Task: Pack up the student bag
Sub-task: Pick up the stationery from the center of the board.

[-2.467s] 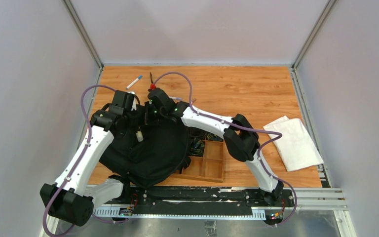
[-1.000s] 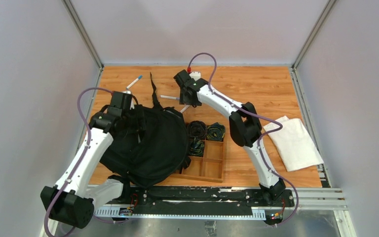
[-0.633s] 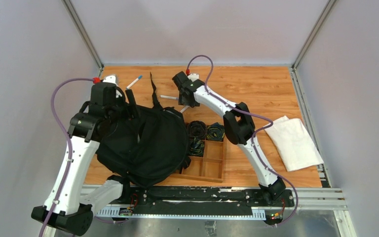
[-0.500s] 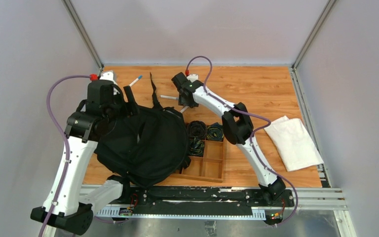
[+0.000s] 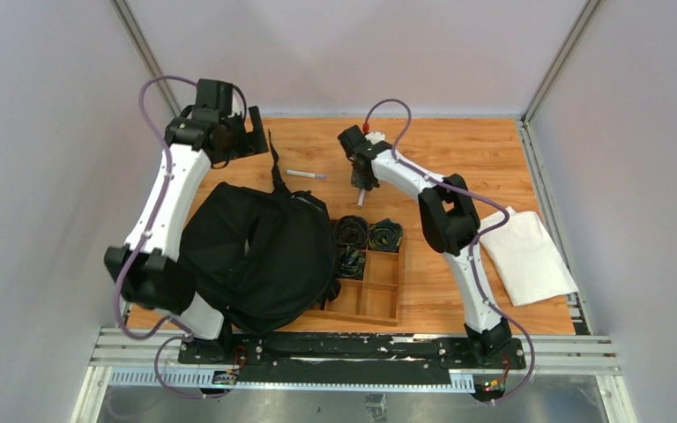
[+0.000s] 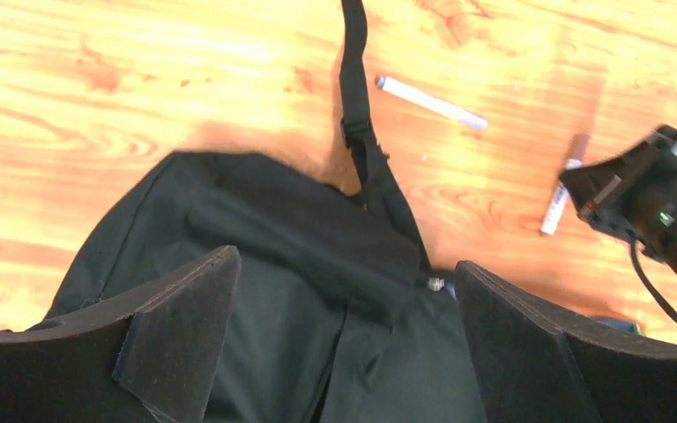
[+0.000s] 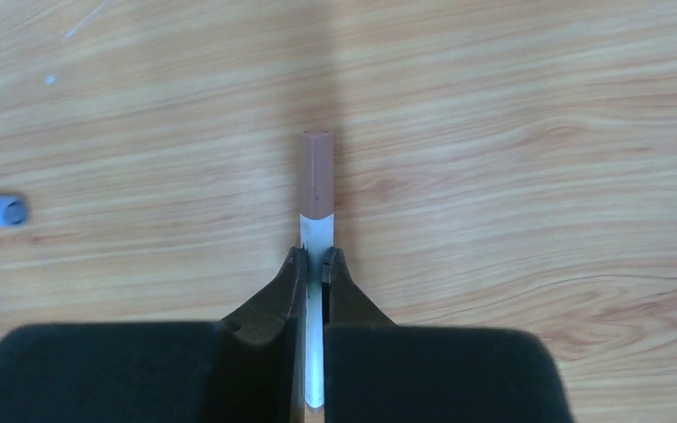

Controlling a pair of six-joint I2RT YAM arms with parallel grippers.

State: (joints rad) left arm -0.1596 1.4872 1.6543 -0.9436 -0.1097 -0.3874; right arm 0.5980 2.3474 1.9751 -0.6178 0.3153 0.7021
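Backpack first: the large, floppy black fabric student bag (image 5: 256, 256) lies flat toward 8 o'clock on the orange wood-grain table (image 5: 467, 159), with one long black strap (image 5: 274, 159) trailing out at its 12 o'clock. At the bag's 3 o'clock, touching it, sits the wooden compartment tray (image 5: 379, 300), with dark coiled items (image 5: 368, 233) in its far cells. A slim white loose marker (image 5: 305, 174) lies just beyond the bag at 1 o'clock. A folded white cloth (image 5: 529, 256) lies at 3 o'clock of the table, and you see it only from overhead.

Overhead alone won't tell you how the jaws stand, so use the wrist cameras. The left gripper (image 6: 344, 269) hangs over the bag's top edge with its pads spread wide and nothing between them. That view also shows you the strap, the loose marker and the other arm. The right gripper (image 7: 315, 256) is clamped on the white barrel of a brown-capped marker (image 7: 316, 189), whose cap sticks out past the fingertips at 12 o'clock.
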